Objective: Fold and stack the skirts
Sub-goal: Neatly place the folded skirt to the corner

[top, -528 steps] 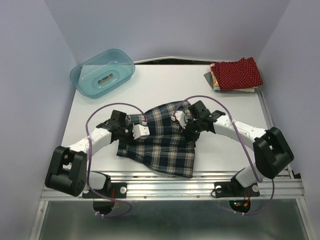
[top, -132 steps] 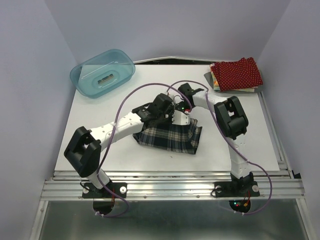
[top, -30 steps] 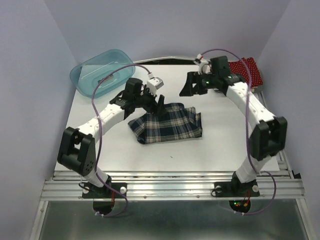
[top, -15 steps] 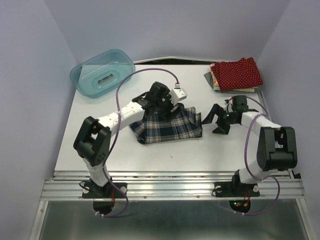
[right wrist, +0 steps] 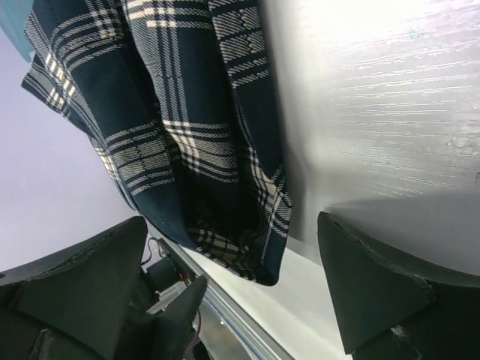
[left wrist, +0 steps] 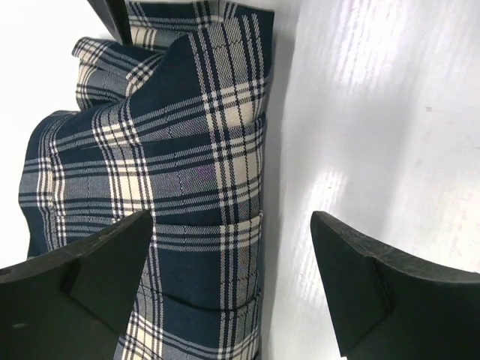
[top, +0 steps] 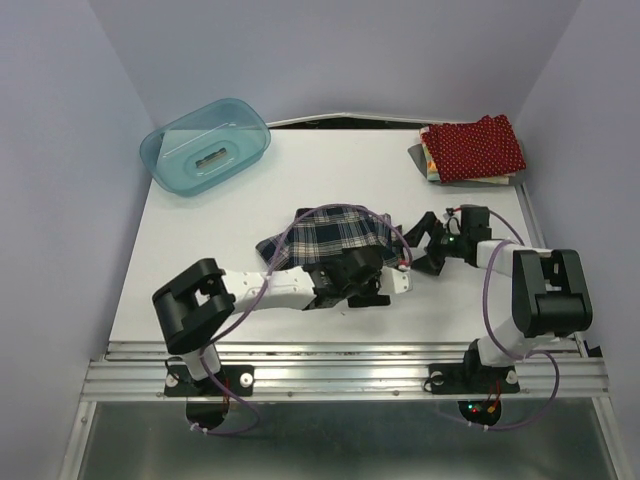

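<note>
Plaid skirt (top: 322, 235) in navy, green and white, lying folded into a thick bundle on the white table (top: 200, 260). The left tool (left wrist: 231, 217) sits low at the bundle's near edge, its two dark fingers (left wrist: 90, 277) spread wide and gripping nothing; the cloth lies just ahead of it and reaches into the gap. The right tool (right wrist: 231, 219) is down beside the bundle's right edge, fingers just as wide apart and also empty, with the folded edge just in front. Well beyond the right tool, at the table's far corner, the dark red dotted skirt (top: 472, 147) rests on top of the floral skirt (top: 427, 158). Far beyond the left tool sits a teal bin (top: 205, 145)
</note>
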You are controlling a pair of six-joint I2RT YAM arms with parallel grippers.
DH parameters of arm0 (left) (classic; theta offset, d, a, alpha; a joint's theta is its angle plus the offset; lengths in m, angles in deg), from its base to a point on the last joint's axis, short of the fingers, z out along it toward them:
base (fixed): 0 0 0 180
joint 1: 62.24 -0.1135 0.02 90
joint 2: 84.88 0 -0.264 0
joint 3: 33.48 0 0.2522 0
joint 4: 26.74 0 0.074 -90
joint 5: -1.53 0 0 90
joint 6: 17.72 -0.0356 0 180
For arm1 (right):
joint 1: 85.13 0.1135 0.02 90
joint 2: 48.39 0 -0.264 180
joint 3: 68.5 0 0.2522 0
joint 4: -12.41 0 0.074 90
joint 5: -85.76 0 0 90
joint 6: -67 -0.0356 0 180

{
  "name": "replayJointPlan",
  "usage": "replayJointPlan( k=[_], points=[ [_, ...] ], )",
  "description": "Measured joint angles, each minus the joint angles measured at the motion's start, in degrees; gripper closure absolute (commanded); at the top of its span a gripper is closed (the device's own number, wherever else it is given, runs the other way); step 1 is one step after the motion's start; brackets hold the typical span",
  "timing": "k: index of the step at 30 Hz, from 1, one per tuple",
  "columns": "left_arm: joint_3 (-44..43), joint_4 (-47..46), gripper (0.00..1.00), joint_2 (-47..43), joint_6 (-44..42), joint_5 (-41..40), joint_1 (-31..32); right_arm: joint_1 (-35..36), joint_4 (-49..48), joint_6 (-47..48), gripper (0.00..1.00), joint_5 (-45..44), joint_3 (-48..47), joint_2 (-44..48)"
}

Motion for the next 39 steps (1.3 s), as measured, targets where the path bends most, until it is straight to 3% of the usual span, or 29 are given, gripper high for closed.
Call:
replayJointPlan(
  k=[4, 7, 10, 11, 16, 39],
  points=[
    [1.27, -5.29, 0.02, 5.79, -1.81, -8.33, 2.47, 0.00, -1.33, -1.66, 0.00, 0.24, 1.05, -0.44],
    [1.81, -8.04, 0.11, 9.38, -3.28, -12.37, 2.84, 0.00, -2.54, -2.89, 0.00, 0.20, 1.75, -0.39],
    [1.77, -11.34, 0.31, 10.80, -4.20, -15.58, 2.95, 0.00, -5.03, -4.94, 0.00, 0.66, 3.52, -0.15],
    [1.75, -12.17, 0.47, 11.47, -4.55, -16.31, 2.95, 0.00, -6.49, -5.92, 0.00, 0.81, 4.55, 0.15],
    [1.75, -12.94, 0.83, 12.37, -4.13, -15.56, 2.58, 0.22, -15.15, -11.37, 0.00, 1.66, 9.57, 1.18],
    [1.66, -10.93, 0.89, 9.16, 0.50, 0.42, -4.11, 12.24, -36.48, -22.75, 0.02, -4.87, 5.73, -10.69]
  ],
)
